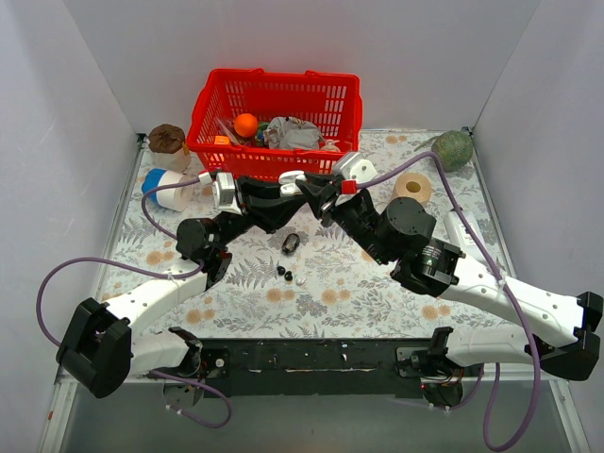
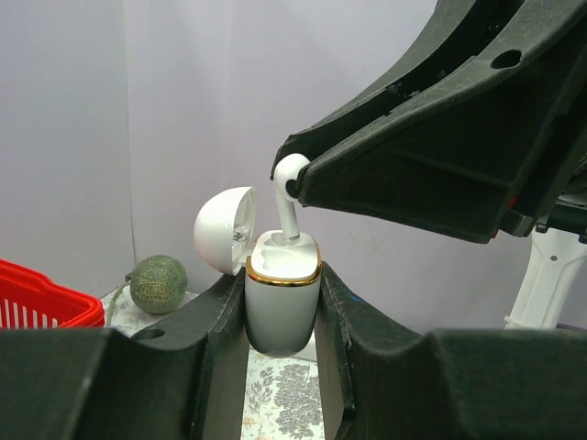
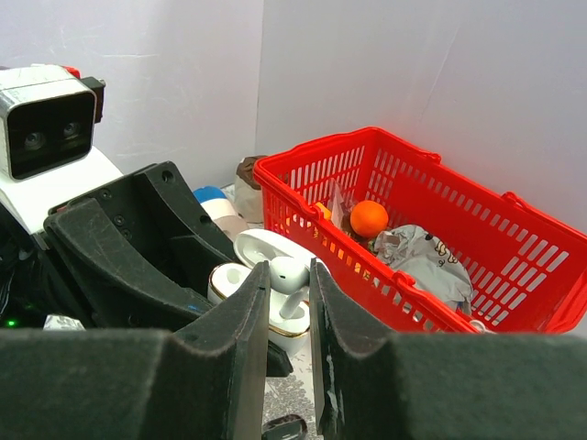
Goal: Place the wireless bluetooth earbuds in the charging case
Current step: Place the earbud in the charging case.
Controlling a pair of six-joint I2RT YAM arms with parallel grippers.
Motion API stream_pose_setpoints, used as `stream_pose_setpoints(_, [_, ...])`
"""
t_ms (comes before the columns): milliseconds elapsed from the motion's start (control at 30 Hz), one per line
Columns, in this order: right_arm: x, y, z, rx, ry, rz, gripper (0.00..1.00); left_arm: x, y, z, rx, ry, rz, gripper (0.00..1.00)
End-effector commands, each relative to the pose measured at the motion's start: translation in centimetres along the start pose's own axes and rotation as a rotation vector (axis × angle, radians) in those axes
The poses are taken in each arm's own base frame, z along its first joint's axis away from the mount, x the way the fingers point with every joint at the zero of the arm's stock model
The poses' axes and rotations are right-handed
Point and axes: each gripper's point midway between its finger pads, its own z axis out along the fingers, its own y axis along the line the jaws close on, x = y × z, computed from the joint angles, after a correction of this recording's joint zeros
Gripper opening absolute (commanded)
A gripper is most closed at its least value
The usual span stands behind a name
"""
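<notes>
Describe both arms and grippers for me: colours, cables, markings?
The left arm and right arm match: white links, black round joints, each trailed by a lavender cable. The left gripper and right gripper have broad matte-black fingers with angular profiles. A white camera housing with a red tab sits on the left wrist.

a red plastic basket (image 1: 283, 74) is sitting at the back of the leaf-printed tablecloth (image 1: 359, 293), close to the white wall (image 1: 283, 38). an orange ball (image 1: 245, 124) and a crumpled silvery bag (image 1: 294, 133) are lying inside it. a brown-topped tub (image 1: 169, 146) is standing just left of the basket, with a blue-and-white roll (image 1: 165, 189) lying in front of it. over on the right, a tan tape roll (image 1: 412, 187) is lying flat, and a green netted ball (image 1: 454, 149) is resting near the back corner.
</notes>
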Motion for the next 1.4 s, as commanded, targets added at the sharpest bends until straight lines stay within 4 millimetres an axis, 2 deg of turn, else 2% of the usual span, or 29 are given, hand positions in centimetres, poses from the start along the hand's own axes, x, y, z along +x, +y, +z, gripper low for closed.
stream_pose_setpoints(0, [-0.6,-0.5,0.1,0.029,-0.024,0.004,0.01,-2.6,-0.8,0.7,0.032,-0.060,0.040,0.00])
stream_pose_setpoints(400, [0.0,-1.1,-0.2,0.059,-0.006,-0.005,0.01,-2.8,-0.9,0.7,0.034,-0.062,0.043,0.00])
stream_pose_setpoints(933, [1.0,-0.6,-0.3,0.030,0.062,-0.020,0.01,-3.3,-0.8,1.2,0.037,-0.073,0.047,0.00])
stream_pose_setpoints(967, [1.0,-0.6,-0.3,0.031,0.065,-0.020,0.09,-3.2,-0.7,1.1,0.036,-0.072,0.048,0.00])
stream_pose_setpoints(1100, [0.7,-0.7,-0.3,0.038,0.066,-0.009,0.26,-3.1,-0.8,1.1,0.038,-0.073,0.042,0.00])
stream_pose_setpoints(1167, [0.5,-0.8,-0.3,0.040,0.062,-0.003,0.31,-3.1,-0.8,1.0,0.038,-0.075,0.043,0.00])
stream_pose_setpoints(1367, [0.2,-0.9,-0.2,0.048,0.063,0.002,0.36,-3.0,-0.8,1.0,0.036,-0.074,0.042,0.00])
